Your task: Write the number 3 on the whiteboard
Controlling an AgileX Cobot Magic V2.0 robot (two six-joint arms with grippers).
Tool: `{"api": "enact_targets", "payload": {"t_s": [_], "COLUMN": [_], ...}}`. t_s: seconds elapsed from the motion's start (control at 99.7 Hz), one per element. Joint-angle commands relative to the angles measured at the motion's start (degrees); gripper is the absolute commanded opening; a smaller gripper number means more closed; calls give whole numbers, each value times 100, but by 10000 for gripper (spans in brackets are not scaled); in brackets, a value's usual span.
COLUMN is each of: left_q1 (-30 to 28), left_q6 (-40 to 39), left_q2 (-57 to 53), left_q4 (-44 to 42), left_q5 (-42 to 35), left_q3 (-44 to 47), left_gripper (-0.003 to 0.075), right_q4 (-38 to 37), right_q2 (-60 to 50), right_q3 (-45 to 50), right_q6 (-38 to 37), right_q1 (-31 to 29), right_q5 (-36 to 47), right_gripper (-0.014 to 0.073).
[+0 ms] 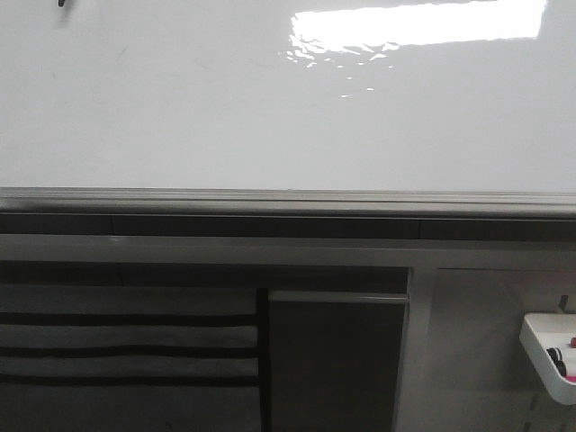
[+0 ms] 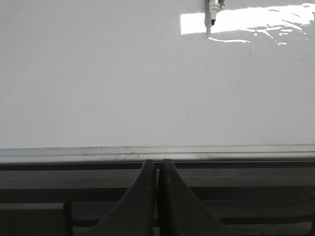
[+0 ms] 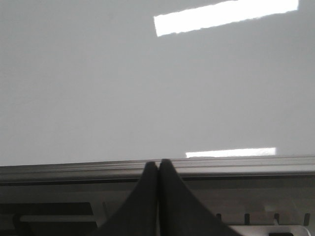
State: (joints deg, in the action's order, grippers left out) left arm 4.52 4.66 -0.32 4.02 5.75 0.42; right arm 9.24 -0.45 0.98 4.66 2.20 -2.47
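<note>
— Two claws were in the pictures, and both had their fingers pressed together with nothing between them. The left gripper (image 2: 157, 169) pointed at the grey edge rail (image 2: 157, 153), and so did the right gripper (image 3: 158, 169).

— Where was the whiteboard?

— The whiteboard (image 1: 270, 117) filled the whole upper part of the front view, big and shiny, with a bright light patch (image 1: 418, 22) at about 1 o'clock.

— Was the number 3 on it?

— No. The board looked bare. No 3 showed anywhere.

— So what would do the writing?

— In the left wrist view a marker (image 2: 212, 12) hung near 1 o'clock, tip down, close to the board. I could not tell what held it, because its top was cut off. A small dark tip (image 1: 62, 3) also peeked in at 11 o'clock in the front view.

— Why were the arms so low?

— I think they were resting, tucked below the rail, level and pointing straight at the board, so they stayed out of the way.

— Anything else?

— A small white tray (image 1: 544, 346) sat at 4 o'clock, with what looked like marker caps in it, probably kept near for an easy reach.
</note>
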Motion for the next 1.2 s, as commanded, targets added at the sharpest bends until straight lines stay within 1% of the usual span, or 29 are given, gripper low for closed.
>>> {"api": "enact_targets", "payload": {"t_s": [0.0, 0.16, 0.211, 0.271, 0.391, 0.552, 0.652, 0.712, 0.802, 1.193], "left_q1": [18, 18, 18, 18, 18, 18, 18, 18, 18, 18], "left_q6": [-45, -45, -45, -45, -45, -45, 56, 56, 56, 56], "left_q2": [-181, -181, -181, -181, -127, 380, 789, 1023, 1213, 1256], "left_q4": [102, 220, 369, 516, 612, 539, 514, 526, 539, 547], "left_q5": [-536, -982, -1049, -1018, -462, 708, 1213, 1252, 1124, 1188], "left_q3": [9, -30, -114, -307, -979, -2164, -2751, -2961, -3067, -3067], "left_gripper": [-18, -18, -18, -18, -18, -18, -18, -18, -18, -18], "right_q4": [-5, -5, -5, -5, -5, -5, -5, -5, -5, -5], "right_q2": [-114, -114, -114, -114, -54, 525, 984, 1259, 1454, 1476], "right_q3": [119, 34, -116, -423, -1231, -2496, -3040, -3284, -3397, -3397], "right_q6": [19, 19, 19, 19, 19, 29, 29, 29, 29, 29], "right_q1": [-38, -38, -38, -38, -38, -38, -38, -38, -38, -38], "right_q5": [534, 890, 762, 397, -514, -1690, -2097, -2176, -2165, -2205], "right_gripper": [-74, -74, -74, -74, -74, -74, -74, -74, -74, -74]}}
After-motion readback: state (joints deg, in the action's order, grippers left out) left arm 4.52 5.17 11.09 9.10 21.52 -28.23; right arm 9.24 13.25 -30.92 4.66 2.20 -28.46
